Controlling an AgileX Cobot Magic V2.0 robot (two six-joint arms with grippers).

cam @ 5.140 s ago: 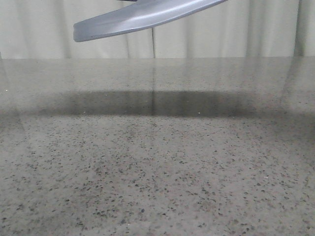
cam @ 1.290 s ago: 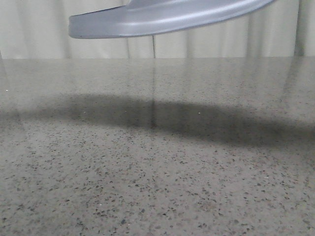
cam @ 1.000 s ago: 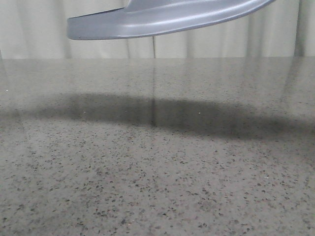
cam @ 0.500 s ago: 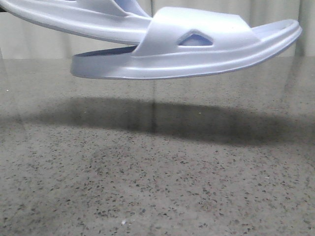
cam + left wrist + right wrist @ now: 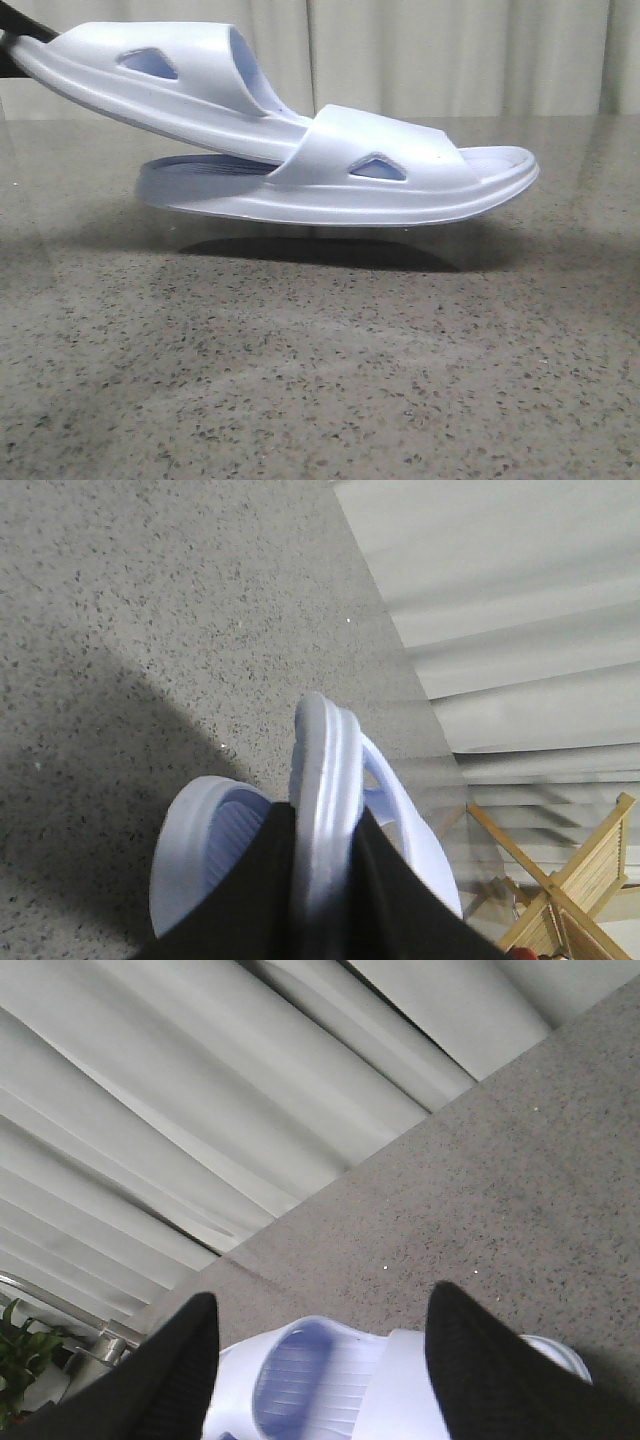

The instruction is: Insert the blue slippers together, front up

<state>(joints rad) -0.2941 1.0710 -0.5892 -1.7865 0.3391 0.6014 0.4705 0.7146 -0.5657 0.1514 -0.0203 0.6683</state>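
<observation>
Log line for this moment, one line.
left hand: shut on upper slipper | right hand: open | upper toe inside lower slipper strap

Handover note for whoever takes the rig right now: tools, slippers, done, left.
Left tool: shut on the upper slipper, fingers clamping its edge.
Right tool: open, fingers spread above the lower slipper, not gripping it.
Slippers: the upper one's front end is tucked under the lower one's strap, its rear tilted up toward the left arm. The lower one sits at or just above the speckled table; contact unclear.
Done: the pair is nested.
Left: settle the pair on the table, release, retract.
</observation>
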